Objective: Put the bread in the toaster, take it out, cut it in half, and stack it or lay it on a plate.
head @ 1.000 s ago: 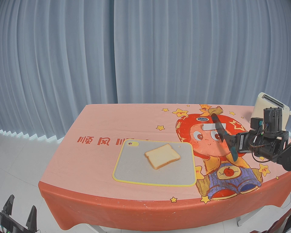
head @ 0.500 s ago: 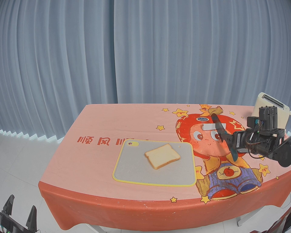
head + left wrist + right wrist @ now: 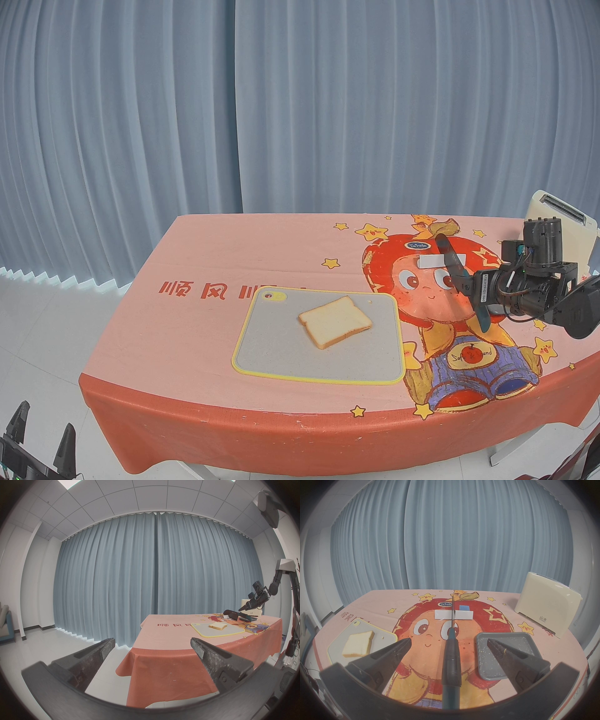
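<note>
A slice of bread (image 3: 334, 322) (image 3: 358, 643) lies flat on a grey cutting board with a yellow rim (image 3: 281, 350). To its right a knife (image 3: 451, 259) (image 3: 451, 661) rests on edge, its dark blade in a white holder (image 3: 431, 261). My right gripper (image 3: 470, 292) (image 3: 447, 641) is open, one finger on each side of the knife's handle, neither touching it. A cream toaster (image 3: 562, 225) (image 3: 548, 602) stands at the table's far right. My left gripper (image 3: 40, 440) (image 3: 153, 644) hangs open below the table's front left corner, holding nothing.
A grey square plate (image 3: 504, 655) sits between the knife and the toaster, under my right arm. The table carries an orange cartoon cloth (image 3: 206, 250). A blue curtain hangs behind it.
My right gripper has shifted left along the table toward the knife, so the handle now lies farther in between its fingers. The bread, knife and left gripper have not moved.
</note>
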Available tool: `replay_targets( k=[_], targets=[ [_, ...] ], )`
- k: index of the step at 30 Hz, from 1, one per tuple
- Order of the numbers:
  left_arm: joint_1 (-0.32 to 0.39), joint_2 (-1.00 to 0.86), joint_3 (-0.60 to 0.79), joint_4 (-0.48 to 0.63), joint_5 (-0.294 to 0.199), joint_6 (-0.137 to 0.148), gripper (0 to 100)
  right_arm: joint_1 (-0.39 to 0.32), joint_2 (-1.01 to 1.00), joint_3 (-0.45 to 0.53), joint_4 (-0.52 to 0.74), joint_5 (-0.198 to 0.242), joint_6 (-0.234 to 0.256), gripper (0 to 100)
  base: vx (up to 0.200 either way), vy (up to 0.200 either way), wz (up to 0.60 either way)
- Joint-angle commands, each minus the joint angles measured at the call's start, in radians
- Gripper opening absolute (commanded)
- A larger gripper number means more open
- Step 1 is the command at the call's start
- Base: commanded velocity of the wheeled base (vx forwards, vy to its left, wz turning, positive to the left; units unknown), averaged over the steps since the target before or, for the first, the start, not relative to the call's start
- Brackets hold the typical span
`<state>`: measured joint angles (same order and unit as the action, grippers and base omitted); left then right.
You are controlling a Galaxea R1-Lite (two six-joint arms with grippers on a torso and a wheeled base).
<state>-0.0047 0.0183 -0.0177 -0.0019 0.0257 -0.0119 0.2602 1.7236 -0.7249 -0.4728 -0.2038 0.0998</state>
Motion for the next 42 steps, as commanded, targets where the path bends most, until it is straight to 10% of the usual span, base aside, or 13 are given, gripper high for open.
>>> replay_targets(
  k=[1,35,36,42],
  targets=[
    [0.0,0.002,0.018,0.0,0.0,-0.002,100,0.001,0.007,-0.013,0.008,-0.005,0.001,100,0.0,0.0,0.0],
    [0.0,0.002,0.018,-0.001,0.0,0.0,100,-0.022,0.123,-0.033,-0.003,-0.011,0.0,100,0.0,0.0,0.0],
    [0.0,0.002,0.018,0.0,0.0,0.0,100,-0.021,0.125,-0.034,-0.003,-0.011,0.0,0,0.0,0.0,0.0],
    [0.0,0.002,0.018,0.0,0.0,0.0,100,-0.019,0.117,-0.03,-0.001,-0.011,0.001,0,0.0,0.0,0.0]
  ],
)
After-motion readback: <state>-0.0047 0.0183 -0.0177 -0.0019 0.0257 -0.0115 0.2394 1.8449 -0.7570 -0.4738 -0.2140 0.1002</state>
